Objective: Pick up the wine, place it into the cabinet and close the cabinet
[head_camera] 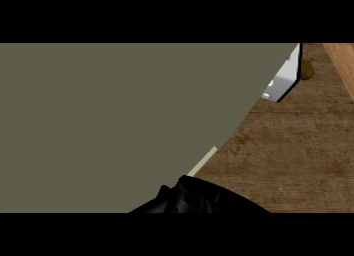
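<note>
A large olive-grey cabinet door (113, 125) fills the left and middle of the head view and hides everything behind it. A white object (279, 82) shows at the door's upper right edge. Just past the white object a small olive-brown shape (307, 67) peeks out; I cannot tell whether it is the wine. One black hand (198, 200) shows at the bottom middle, right at the door's lower edge, and I take it for my right hand. Its shape is a dark mass against the door. My left hand does not show.
The brown wooden counter (298, 160) shows to the right of the door. A lighter wooden strip (350, 75) runs slantwise across the top right corner. A pale thin edge of the door (204, 161) shows just above the hand.
</note>
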Robot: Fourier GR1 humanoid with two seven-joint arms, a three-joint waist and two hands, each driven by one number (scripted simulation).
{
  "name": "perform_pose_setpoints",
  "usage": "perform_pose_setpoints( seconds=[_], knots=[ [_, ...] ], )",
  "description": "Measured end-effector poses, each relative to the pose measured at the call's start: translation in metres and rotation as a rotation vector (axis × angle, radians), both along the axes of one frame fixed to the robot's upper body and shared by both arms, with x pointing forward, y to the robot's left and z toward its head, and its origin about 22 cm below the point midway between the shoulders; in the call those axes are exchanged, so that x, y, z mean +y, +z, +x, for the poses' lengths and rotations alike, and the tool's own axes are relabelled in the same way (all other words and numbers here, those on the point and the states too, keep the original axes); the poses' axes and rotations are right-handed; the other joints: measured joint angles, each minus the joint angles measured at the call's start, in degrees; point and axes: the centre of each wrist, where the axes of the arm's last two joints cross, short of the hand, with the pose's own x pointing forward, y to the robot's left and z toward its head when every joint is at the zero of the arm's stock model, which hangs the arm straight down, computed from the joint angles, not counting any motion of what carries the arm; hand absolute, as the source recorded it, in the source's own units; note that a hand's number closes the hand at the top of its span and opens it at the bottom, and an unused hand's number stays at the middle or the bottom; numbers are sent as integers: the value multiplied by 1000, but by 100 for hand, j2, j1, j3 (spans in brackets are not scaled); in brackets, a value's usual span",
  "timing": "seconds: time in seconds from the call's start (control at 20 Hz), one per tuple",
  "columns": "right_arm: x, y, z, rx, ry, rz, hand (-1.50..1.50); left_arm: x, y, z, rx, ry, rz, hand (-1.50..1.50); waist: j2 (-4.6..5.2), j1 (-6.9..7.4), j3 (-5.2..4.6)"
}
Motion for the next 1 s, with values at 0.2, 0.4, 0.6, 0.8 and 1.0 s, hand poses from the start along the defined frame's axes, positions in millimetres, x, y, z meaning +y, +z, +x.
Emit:
perform_pose_setpoints(
  seconds=[0.2, 0.4, 0.6, 0.8, 1.0],
  knots=[
    [23, 7, 18, 27, -8, 8, 150, 5, 2, 0, -1, -2, 4, 150, 2, -3, 0],
    [41, 8, 35, 52, -31, 32, 150, 6, -1, 4, -2, 8, 0, 150, 6, -11, 2],
    [49, 16, 57, 84, -60, 55, 150, 4, -3, 0, 3, 2, 2, 150, 5, -5, 3],
    [52, 7, 87, 128, -91, 69, 150, 5, 2, 2, 0, 0, 5, 150, 1, 2, 4],
    [53, -3, 107, 149, -119, 76, 150, 10, 5, 2, 1, -5, 17, 150, -29, 2, 5]
  ],
)
